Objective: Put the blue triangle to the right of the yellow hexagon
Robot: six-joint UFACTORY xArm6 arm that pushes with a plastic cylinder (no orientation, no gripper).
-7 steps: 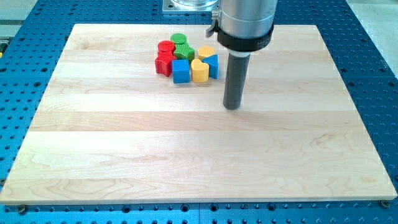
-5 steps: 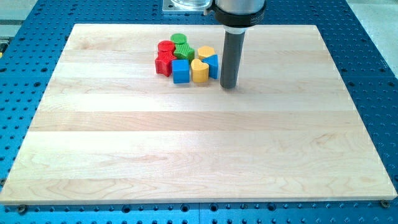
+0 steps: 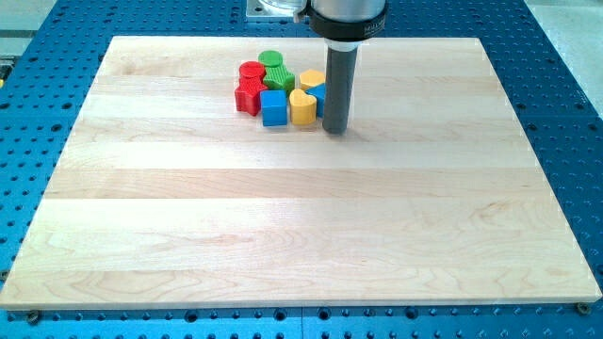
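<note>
The blocks sit in a tight cluster near the board's top centre. The yellow hexagon (image 3: 312, 78) lies at the cluster's upper right. The blue triangle (image 3: 319, 98) sits just below it, partly hidden by my rod. My tip (image 3: 335, 130) rests on the board against the blue triangle's right side, at the cluster's lower right edge. A yellow heart-shaped block (image 3: 301, 107) lies to the left of the blue triangle.
A blue cube (image 3: 273, 107), a red star-like block (image 3: 249, 95), a red cylinder (image 3: 251, 71), a green cylinder (image 3: 270, 59) and a green ridged block (image 3: 279, 77) make up the cluster's left part. The wooden board (image 3: 301, 235) lies on a blue perforated table.
My tip has moved up and to the left, from open board right of and below the cluster to the blue triangle's right side. The blocks have not visibly shifted.
</note>
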